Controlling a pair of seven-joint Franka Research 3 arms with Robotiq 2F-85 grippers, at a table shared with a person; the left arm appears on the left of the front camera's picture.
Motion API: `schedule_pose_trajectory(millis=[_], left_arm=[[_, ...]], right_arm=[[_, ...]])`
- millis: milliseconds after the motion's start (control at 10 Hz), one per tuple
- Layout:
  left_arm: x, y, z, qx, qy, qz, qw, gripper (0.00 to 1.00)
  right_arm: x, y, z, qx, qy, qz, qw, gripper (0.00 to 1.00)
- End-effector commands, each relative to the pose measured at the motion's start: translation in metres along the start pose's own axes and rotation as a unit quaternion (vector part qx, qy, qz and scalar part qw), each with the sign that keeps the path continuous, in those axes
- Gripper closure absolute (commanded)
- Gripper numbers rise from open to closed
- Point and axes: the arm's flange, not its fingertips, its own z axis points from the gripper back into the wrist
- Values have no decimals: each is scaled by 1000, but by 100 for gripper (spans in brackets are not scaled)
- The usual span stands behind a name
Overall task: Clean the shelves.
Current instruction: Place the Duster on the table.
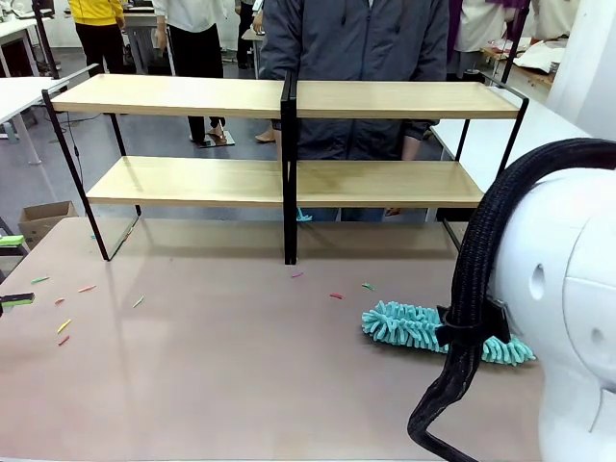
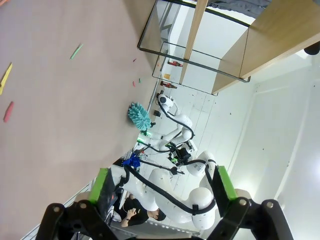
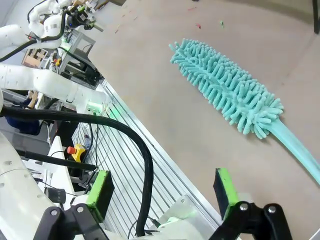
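The shelves point(image 1: 289, 101) stand at the far side of the table: two long light wooden boards in a thin black frame with a central post, both boards bare. In the left wrist view the shelves point(image 2: 270, 35) sit at the top right. A teal fluffy duster point(image 1: 414, 327) lies flat on the table's right, partly behind my right arm point(image 1: 568, 289). My right gripper point(image 3: 161, 187) hovers open over the table, the duster point(image 3: 225, 85) lying ahead of it with its handle running to the right. My left gripper point(image 2: 164, 185) is open and holds nothing; it sits at the table's left edge point(image 1: 8, 271).
Small coloured scraps point(image 1: 63, 327) are scattered on the table's left, and a few more point(image 1: 335, 295) lie near the shelves' central post. A person in a grey jacket point(image 1: 366, 38) stands behind the shelves. A cardboard box point(image 1: 43, 219) is on the floor at the left.
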Motion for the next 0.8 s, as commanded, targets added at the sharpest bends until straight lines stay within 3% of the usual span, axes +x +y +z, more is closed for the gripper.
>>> schedule_pose_trajectory(millis=[0,100,200,400,600,700], left_arm=[[-5,-3,0,-7,3,0,1000,0],[-5,-3,0,-7,3,0,1000,0],[-5,-3,0,-7,3,0,1000,0],[-5,-3,0,-7,3,0,1000,0],[-5,-3,0,-7,3,0,1000,0],[-5,-3,0,-7,3,0,1000,0]], right_arm=[[28,-9,-16,29,-34,-18,999,0],[46,-12,-27,65,-73,-40,994,0],[68,-15,-45,93,-107,-104,984,0],[99,-14,-80,186,-117,-235,947,0],[103,5,-128,275,11,-275,921,0],[103,20,-135,332,82,-273,899,0]])
